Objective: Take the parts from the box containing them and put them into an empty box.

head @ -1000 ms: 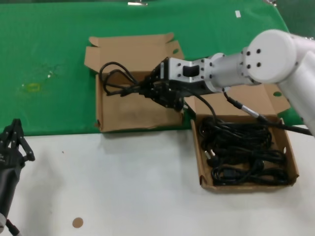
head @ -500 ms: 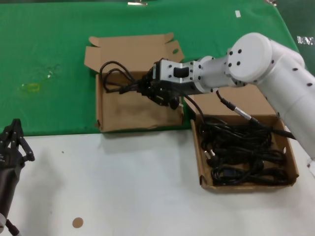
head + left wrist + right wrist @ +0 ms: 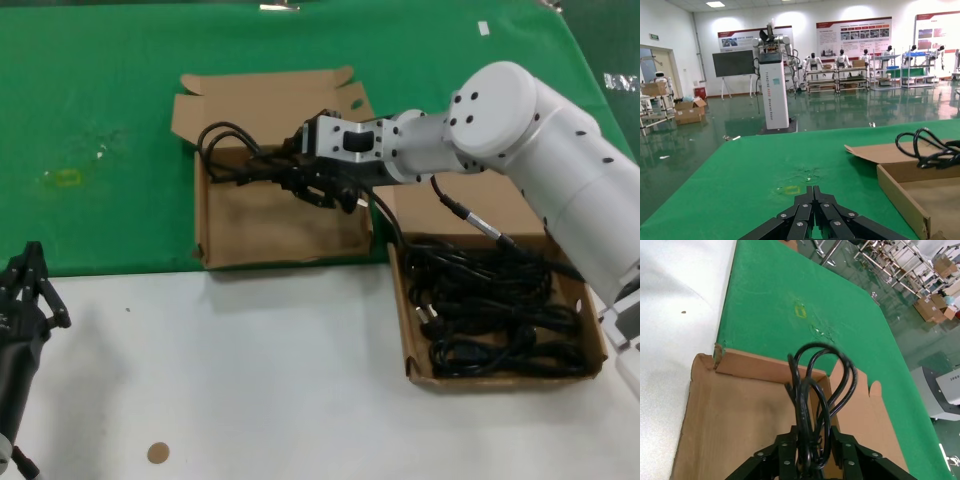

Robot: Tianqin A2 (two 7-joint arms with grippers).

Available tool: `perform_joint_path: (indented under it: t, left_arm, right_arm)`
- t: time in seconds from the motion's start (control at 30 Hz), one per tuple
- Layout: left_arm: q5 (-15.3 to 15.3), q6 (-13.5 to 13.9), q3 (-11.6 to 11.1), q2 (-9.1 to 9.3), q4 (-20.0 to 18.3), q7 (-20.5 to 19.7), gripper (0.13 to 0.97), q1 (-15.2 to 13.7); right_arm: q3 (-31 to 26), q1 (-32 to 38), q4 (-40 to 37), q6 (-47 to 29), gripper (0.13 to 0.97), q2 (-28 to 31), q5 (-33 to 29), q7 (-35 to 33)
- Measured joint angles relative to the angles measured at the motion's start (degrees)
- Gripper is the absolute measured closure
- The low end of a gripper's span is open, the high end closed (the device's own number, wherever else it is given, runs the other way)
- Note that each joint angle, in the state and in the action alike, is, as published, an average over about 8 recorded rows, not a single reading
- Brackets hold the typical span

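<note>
Green cloth (image 3: 100,120) covers the far part of the work surface, with a bare white tabletop (image 3: 250,380) nearer the robot. Reaching across from the right, the right gripper (image 3: 300,178) hangs over the empty box (image 3: 275,235), its jaws clamped on a coiled black power cord (image 3: 235,158). Loops of that cord jut out beyond the fingertips toward the box's far left corner, near the raised lid (image 3: 265,105). In the right wrist view the same cord (image 3: 812,405) runs up between the black fingers (image 3: 845,452), its loops fanned above the cardboard floor and back wall of the box (image 3: 730,410). Nearer the robot and to the right of this gripper, under the white forearm, sits the box containing them (image 3: 590,320), and the remaining parts (image 3: 490,310) lie inside it in a tangled heap. Well to the left and nearer the robot, the left gripper (image 3: 25,290) rests parked over the white tabletop; its black fingers (image 3: 812,212) meet at the tips with nothing between them.
</note>
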Motion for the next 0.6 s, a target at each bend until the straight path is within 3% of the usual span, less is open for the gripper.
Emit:
perform_joint_path:
  t: [0.33, 0.6]
  left_arm:
    - [0.00, 0.00, 0.00, 0.00, 0.00, 0.00, 0.945, 0.00]
    - [0.00, 0.00, 0.00, 0.00, 0.00, 0.00, 0.945, 0.00]
  right_arm:
    - [0.01, 0.21, -1.20, 0.52, 0.778, -0.26, 0.58, -1.38]
    - [0.03, -0.37, 1.16, 0.28, 0.629, 0.97, 0.47, -0.18]
